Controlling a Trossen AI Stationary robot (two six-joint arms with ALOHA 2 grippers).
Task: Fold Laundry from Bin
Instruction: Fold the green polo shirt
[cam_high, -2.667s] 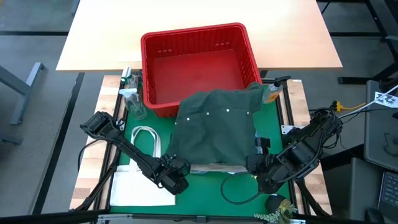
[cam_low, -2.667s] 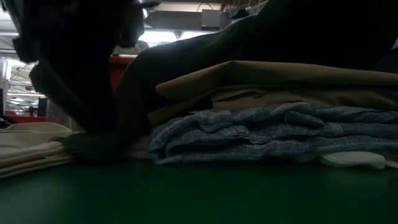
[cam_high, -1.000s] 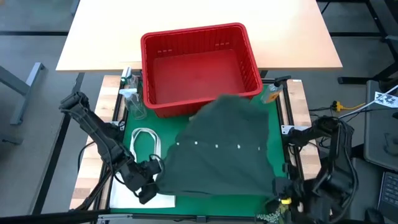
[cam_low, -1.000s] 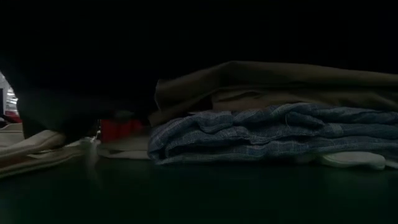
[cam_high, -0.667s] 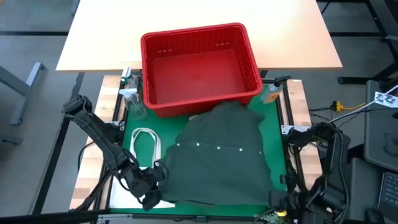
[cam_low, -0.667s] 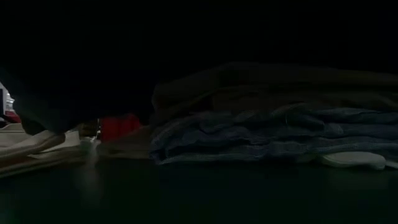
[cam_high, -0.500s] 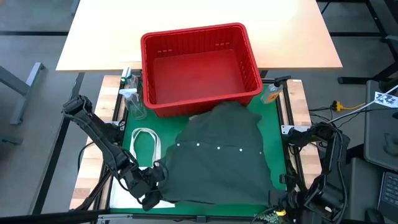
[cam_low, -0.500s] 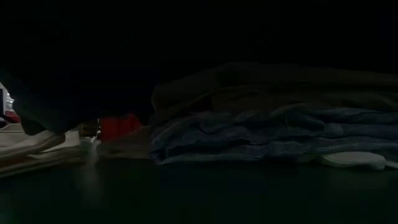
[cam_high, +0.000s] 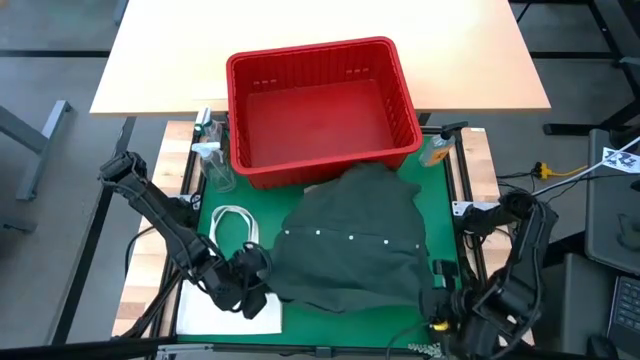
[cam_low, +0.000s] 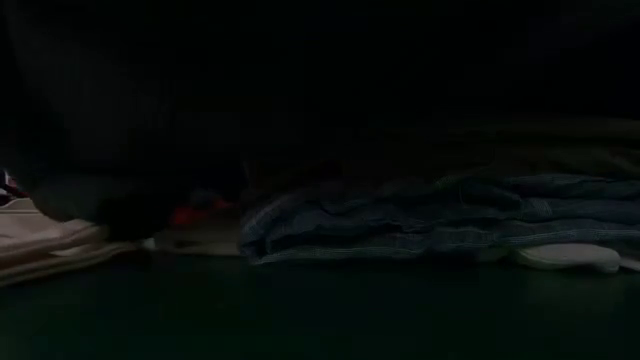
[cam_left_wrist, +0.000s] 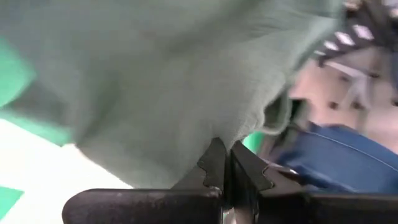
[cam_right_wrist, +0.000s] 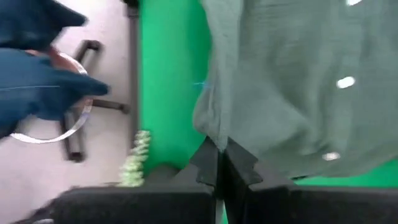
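Note:
A dark green garment (cam_high: 350, 245) with a row of white buttons lies spread between the red bin (cam_high: 320, 105) and the table's near edge. It drapes over a stack of folded laundry; the low view shows that stack's blue-and-white piece (cam_low: 430, 225). My left gripper (cam_high: 255, 285) is shut on the garment's near left corner. My right gripper (cam_high: 440, 300) is shut on its near right corner. The bin holds nothing that shows. My left gripper pinches the garment's near left edge (cam_left_wrist: 233, 134) between its two fingers, coming slanting down from the table's left. The cloth slopes down slack from the fingers toward the stack. My right gripper pinches the garment's near right edge (cam_right_wrist: 211, 134) between its two fingers, pointing steeply down. That corner is held above the green mat, the cloth hanging loosely from it.
A flat white tote bag (cam_high: 225, 305) with looped handles (cam_high: 235, 225) lies on the green mat at near left, beside my left gripper. Spray bottles (cam_high: 212, 160) stand left of the bin, an orange object (cam_high: 437, 150) right of it. A small sprig (cam_high: 430, 350) lies at the near edge.
Both grippers drew the garment toward the table's near edge, then came back a little toward the stack and sank. The garment's far end has slid off the bin's front wall. Its near edge has lowered and the low view has gone darker.

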